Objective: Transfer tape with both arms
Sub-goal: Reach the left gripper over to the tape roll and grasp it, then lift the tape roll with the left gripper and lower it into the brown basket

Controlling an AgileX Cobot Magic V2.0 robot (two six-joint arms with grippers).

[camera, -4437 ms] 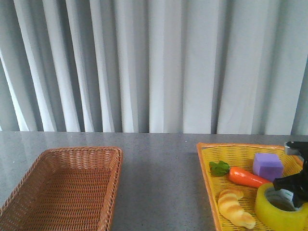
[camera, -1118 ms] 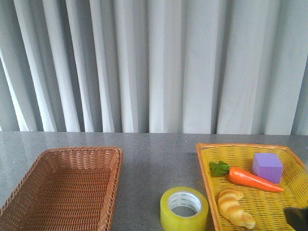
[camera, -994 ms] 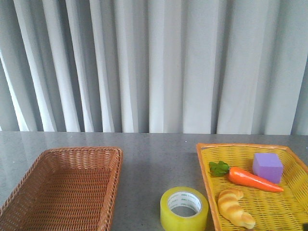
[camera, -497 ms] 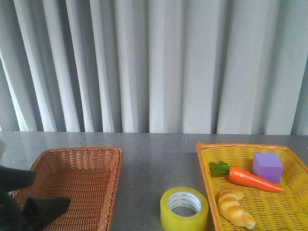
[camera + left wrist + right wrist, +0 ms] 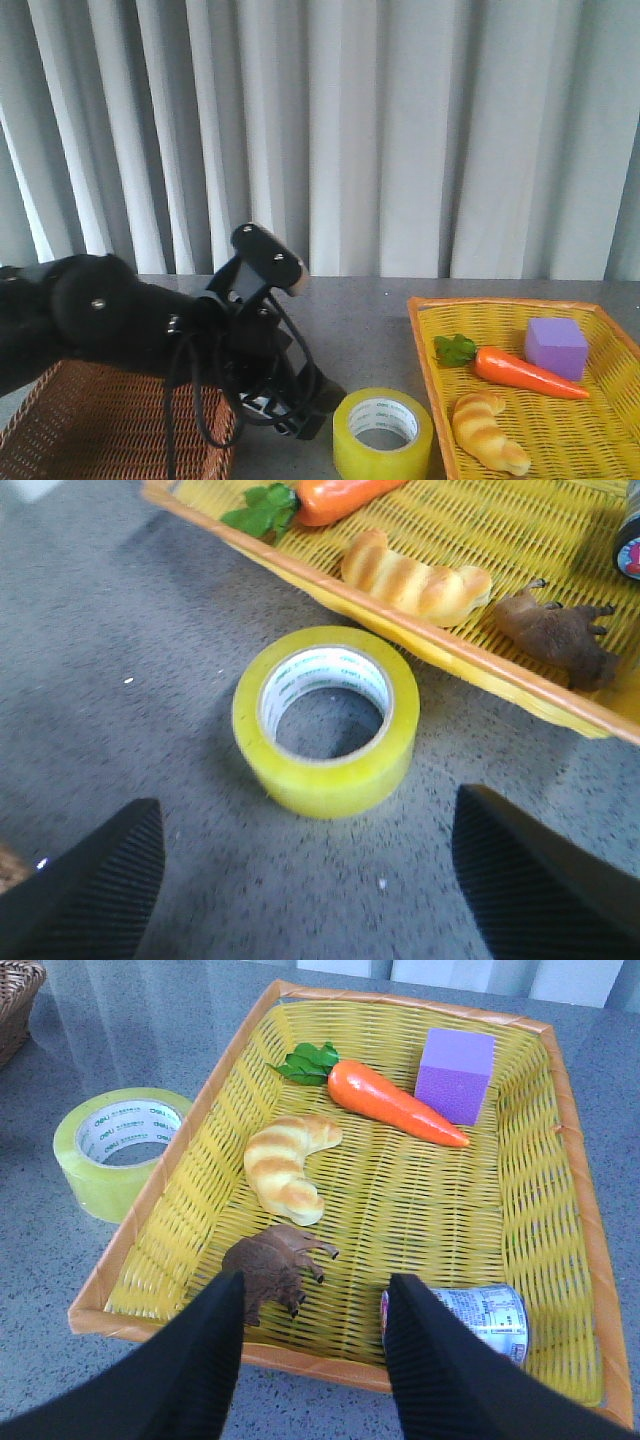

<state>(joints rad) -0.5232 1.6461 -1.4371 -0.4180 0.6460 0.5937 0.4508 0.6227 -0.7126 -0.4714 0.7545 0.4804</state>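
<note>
Tape [image 5: 327, 720] lies flat on the grey table [image 5: 130, 680], hole up, just beside the near rim of the yellow tray [image 5: 470, 655], not touching as far as I can tell. Wicker basket [image 5: 110, 440] sits on the other side, well apart.

Left gripper [image 5: 305, 875] is above and short of the roll, fingers [image 5: 90, 865] spread wide, nothing between them. Right gripper [image 5: 310, 1345] also apart and empty, hovering over the tray's near edge by the toy animal [image 5: 272, 1265] and the can [image 5: 480, 1315].

Step, IMO: left arm [image 5: 110, 320] picks up the roll. Tips:
- center over the roll before dropping
- one finger in the core, one outside, or straddle the full width
- keep clear of the tray rim; that side's tight
- lift straight, then over to the basket
</note>
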